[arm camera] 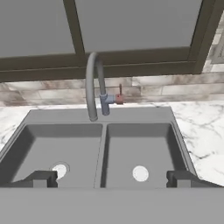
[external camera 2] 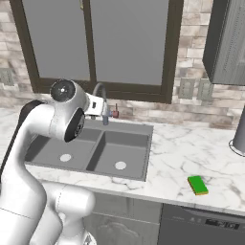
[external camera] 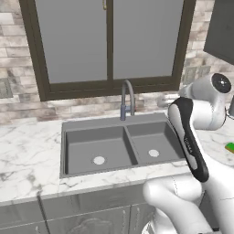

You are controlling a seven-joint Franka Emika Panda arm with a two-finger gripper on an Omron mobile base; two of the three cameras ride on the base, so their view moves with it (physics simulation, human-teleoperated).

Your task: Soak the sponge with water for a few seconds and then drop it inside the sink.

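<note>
The sponge [external camera 2: 197,185] lies flat on the marble tabletop [external camera 2: 191,148] at the lower right of the right base view, well apart from the sink [external camera 2: 146,153], so nothing has been picked up. In the hand view the end effector [arm camera: 111,178] is empty, its fingertips [arm camera: 41,178] spread wide at the bottom of the frame, looking down over both basins. The faucet [arm camera: 92,85] arches over the divider near mid-frame, and no stream falls from its spout. Judging by this, the hand is splayed in readiness for a grasp.
</note>
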